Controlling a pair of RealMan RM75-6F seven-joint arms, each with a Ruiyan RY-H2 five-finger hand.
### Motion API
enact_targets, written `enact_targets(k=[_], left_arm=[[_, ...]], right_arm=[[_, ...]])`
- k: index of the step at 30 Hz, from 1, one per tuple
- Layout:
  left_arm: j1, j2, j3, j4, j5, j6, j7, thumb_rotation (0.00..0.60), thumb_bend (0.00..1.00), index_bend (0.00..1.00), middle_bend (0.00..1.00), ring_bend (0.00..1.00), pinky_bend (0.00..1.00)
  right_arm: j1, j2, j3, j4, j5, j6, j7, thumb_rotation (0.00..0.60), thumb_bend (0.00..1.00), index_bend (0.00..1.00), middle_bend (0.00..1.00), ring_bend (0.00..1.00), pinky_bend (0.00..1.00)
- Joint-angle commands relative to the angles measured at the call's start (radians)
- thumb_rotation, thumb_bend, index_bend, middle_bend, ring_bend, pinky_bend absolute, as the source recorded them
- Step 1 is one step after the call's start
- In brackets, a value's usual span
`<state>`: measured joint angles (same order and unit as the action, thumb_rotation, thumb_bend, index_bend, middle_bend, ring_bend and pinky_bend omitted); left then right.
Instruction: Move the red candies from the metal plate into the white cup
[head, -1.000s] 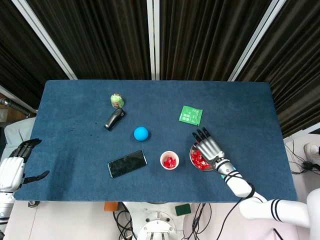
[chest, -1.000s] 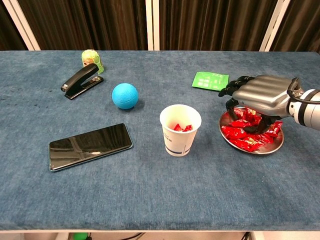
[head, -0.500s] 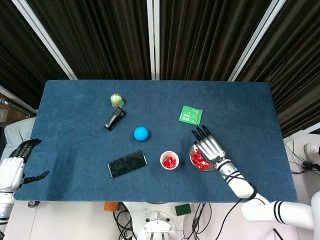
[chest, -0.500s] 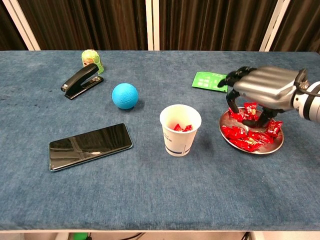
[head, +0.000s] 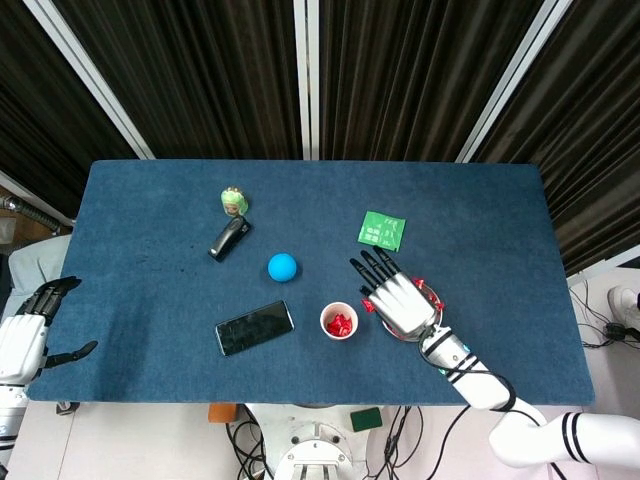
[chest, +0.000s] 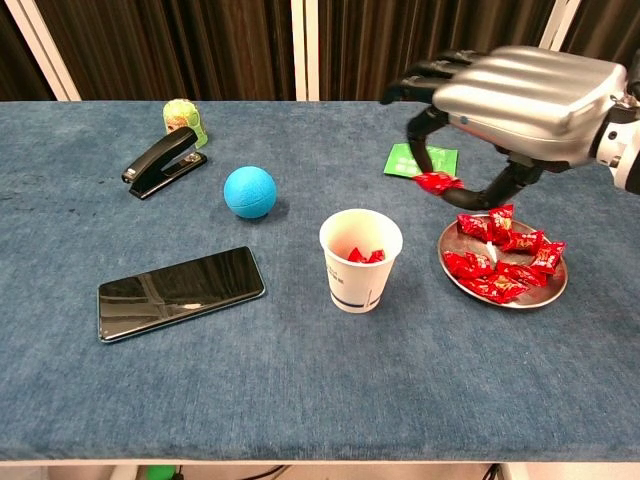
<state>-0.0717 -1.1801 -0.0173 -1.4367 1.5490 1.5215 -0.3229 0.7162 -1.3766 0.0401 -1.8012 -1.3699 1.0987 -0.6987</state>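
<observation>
right hand (chest: 520, 95) pinching one red candy (chest: 437, 182) in the air between the metal plate (chest: 520, 297) and white cup (chest: 360, 259), left hand (head: 25, 335) just hanging open

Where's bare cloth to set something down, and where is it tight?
Free: the table's far right past the green packet, the far-left strip beyond the stapler, and the front edge below the phone. Crowded: white cup, metal plate, right hand with candy.

A green packet (chest: 421, 159) lies just behind the right hand (chest: 520, 95). Well off to that hand's left sit a blue ball (chest: 249, 192), a black stapler (chest: 164, 161), a dark phone (chest: 180, 292), and what may be a small green figurine (chest: 184, 121).
</observation>
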Motion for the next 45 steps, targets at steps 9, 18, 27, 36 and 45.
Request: enact_targets(k=[9, 18, 27, 36, 45], left_arm=[[0.005, 0.002, 0.000, 0.003, -0.001, 0.006, -0.007, 0.600, 0.04, 0.16, 0.13, 0.11, 0.23], [0.008, 0.001, 0.000, 0.011, -0.003, 0.007, -0.014, 0.600, 0.04, 0.16, 0.13, 0.11, 0.23], [0.009, -0.003, 0.000, 0.019, -0.004, 0.008, -0.021, 0.600, 0.04, 0.16, 0.13, 0.11, 0.23], [0.010, -0.001, 0.000, 0.015, 0.002, 0.012, -0.018, 0.600, 0.04, 0.16, 0.13, 0.11, 0.23], [0.012, -0.001, 0.002, 0.002, 0.006, 0.018, -0.002, 0.600, 0.04, 0.16, 0.13, 0.11, 0.23]], right_arm=[[0.041, -0.061, 0.011, -0.001, -0.014, -0.069, -0.040, 0.600, 0.38, 0.59, 0.05, 0.00, 0.00], [0.057, -0.098, 0.024, 0.029, 0.008, -0.099, -0.035, 0.600, 0.35, 0.44, 0.04, 0.00, 0.00], [0.060, -0.098, 0.027, 0.023, -0.009, -0.096, -0.018, 0.600, 0.29, 0.21, 0.04, 0.00, 0.00], [-0.022, 0.013, 0.002, -0.004, -0.039, 0.004, 0.029, 0.600, 0.30, 0.25, 0.04, 0.00, 0.00], [-0.078, 0.057, -0.055, 0.082, 0.039, -0.039, 0.065, 0.600, 0.30, 0.35, 0.04, 0.00, 0.00]])
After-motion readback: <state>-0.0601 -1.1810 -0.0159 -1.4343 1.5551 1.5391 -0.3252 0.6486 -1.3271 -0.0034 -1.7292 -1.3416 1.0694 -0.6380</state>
